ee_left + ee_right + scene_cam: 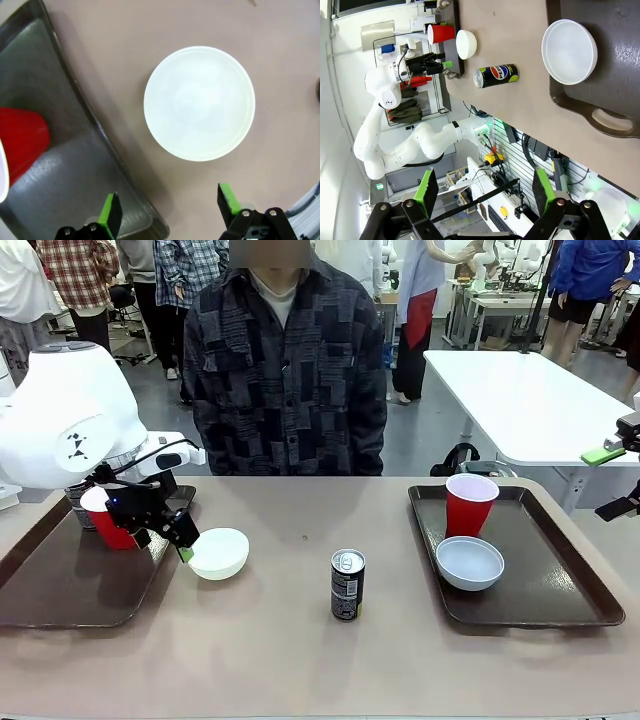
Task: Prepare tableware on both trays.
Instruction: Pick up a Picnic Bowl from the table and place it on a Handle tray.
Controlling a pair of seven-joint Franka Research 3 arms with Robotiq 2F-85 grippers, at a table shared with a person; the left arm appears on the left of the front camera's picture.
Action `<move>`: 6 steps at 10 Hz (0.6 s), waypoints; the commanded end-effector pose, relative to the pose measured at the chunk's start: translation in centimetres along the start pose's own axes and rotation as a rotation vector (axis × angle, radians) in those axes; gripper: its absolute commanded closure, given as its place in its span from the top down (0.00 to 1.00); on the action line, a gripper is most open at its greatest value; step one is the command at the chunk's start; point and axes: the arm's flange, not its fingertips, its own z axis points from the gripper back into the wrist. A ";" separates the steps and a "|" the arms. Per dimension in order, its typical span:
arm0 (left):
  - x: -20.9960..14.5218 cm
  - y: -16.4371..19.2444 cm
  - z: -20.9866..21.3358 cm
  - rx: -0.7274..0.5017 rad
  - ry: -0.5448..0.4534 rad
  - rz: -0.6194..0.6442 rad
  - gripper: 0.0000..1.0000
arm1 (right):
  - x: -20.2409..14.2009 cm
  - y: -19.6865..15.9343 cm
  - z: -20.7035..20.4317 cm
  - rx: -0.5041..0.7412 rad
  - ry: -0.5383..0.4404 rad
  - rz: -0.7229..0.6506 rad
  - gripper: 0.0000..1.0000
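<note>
Showing two trays (pixel 70 585) (pixel 560 580), two cups (pixel 110 530) (pixel 470 505), two bowls (pixel 220 552) (pixel 470 563), two cans (pixel 348 585).

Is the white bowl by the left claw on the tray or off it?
Off. The bowl sits on bare table just outside the rim of the tray, near the open left claw.

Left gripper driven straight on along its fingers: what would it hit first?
Likely the near rim of the small round white bowl, or the bare tan table beside it. The open left gripper points down between that bowl and the dark brown plastic tray. Depth is unclear.
</note>
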 end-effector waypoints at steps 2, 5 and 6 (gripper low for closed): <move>1.3 -0.2 -1.1 0.026 -0.001 0.012 1.00 | 0.2 0.0 -0.1 0.001 0.001 0.004 0.99; 5.1 -0.7 -4.6 0.096 -0.025 0.093 1.00 | 0.2 0.0 -0.1 0.001 0.001 0.004 0.99; 6.0 -0.8 -5.4 0.123 -0.033 0.106 1.00 | 0.2 0.0 -0.1 0.001 0.001 0.004 0.99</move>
